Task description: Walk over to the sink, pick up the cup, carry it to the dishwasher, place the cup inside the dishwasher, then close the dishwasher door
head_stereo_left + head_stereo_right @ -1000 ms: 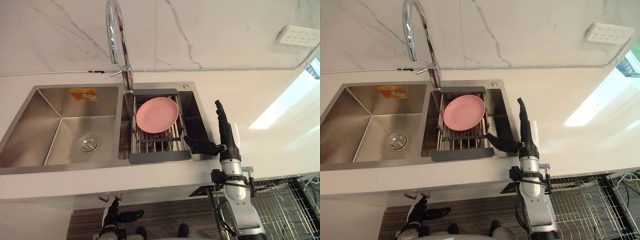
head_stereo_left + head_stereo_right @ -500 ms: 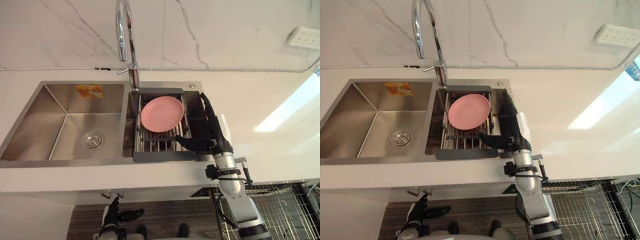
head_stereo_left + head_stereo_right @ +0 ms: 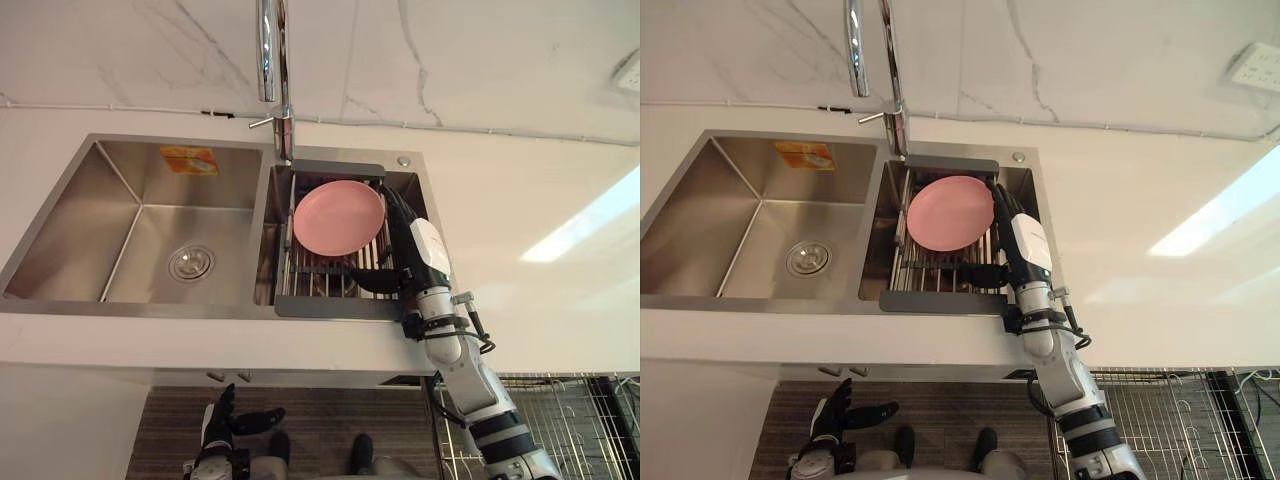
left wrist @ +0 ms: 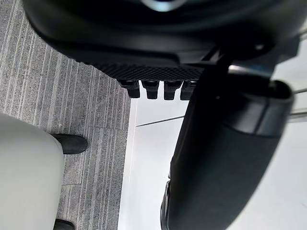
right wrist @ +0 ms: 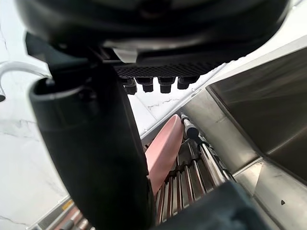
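Two robot hands to follow. The right robot hand (image 3: 425,250) is down in the right-hand basin of the sink (image 3: 140,308), with its silver-grey forearm rising over the front rim at a slant. The white-backed palm faces up and out, and the dark fingers (image 5: 166,86) are stretched straight along the basin's wall. The thumb (image 3: 375,283) juts out sideways towards the rack (image 3: 330,305). That hand is open, with nothing gripped. Just beside the fingers, on the thumb side, a round pink plate (image 3: 338,217) leans on the rack's metal bars, smooth and matte with a thin rim. The rack has a dark frame with steel rods across it. Past the fingertips a curved chrome faucet (image 3: 270,50) stands at the back of the sink. Beyond the thumb lies the other basin, brushed steel with a round drain (image 3: 191,263).

The pale, glossy worktop (image 3: 520,200) spreads on the palm's far side from the plate. Below the forearm sits a wire basket (image 3: 570,430).

The left robot hand (image 3: 216,428) hangs low over striped grey floor — fingers straight, thumb out, also open.

The cup — I cannot tell where it is.
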Robot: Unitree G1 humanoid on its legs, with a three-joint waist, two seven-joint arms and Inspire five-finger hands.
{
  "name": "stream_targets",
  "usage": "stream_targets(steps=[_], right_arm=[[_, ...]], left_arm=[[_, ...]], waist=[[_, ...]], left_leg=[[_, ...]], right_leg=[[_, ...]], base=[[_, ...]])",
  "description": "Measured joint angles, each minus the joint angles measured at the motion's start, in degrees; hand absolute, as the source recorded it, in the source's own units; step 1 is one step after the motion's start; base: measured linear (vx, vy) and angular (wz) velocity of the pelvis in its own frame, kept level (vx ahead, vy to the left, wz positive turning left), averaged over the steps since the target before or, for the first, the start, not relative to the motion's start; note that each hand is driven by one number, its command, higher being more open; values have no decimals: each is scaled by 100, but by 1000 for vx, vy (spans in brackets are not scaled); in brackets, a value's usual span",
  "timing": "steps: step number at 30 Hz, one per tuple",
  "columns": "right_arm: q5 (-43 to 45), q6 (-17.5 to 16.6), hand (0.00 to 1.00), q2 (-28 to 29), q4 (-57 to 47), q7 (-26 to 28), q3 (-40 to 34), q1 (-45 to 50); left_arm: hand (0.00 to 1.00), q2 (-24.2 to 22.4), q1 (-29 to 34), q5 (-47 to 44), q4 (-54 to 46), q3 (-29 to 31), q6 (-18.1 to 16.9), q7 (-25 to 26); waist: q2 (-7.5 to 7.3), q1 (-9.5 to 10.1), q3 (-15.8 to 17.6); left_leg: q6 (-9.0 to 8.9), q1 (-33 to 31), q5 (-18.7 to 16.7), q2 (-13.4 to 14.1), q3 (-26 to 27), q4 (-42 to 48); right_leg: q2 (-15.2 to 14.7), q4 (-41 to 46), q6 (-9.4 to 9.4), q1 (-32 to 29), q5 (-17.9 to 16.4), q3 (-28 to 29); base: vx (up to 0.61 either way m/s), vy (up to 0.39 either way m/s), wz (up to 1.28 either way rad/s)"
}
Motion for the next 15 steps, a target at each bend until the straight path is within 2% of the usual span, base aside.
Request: stream_targets(steps=[10, 15], right_arm=[[-134, 117, 100, -22, 108, -276, -87, -296], [-193, 215, 100, -22, 204, -440, -182, -509]], left_arm=[[100, 5, -16, -5, -135, -7, -59, 28], [100, 7, -29, -13, -148, -20, -82, 35]], waist=[[-13, 29, 204], [5, 30, 234]], left_leg=[[17, -107, 106, -45, -57, -17], [21, -220, 291, -64, -122, -179]], right_leg=[[-49, 137, -13, -133, -45, -19], [-65, 164, -23, -302, -46, -50]], base=[[-51, -5, 3], [-74, -8, 7]])
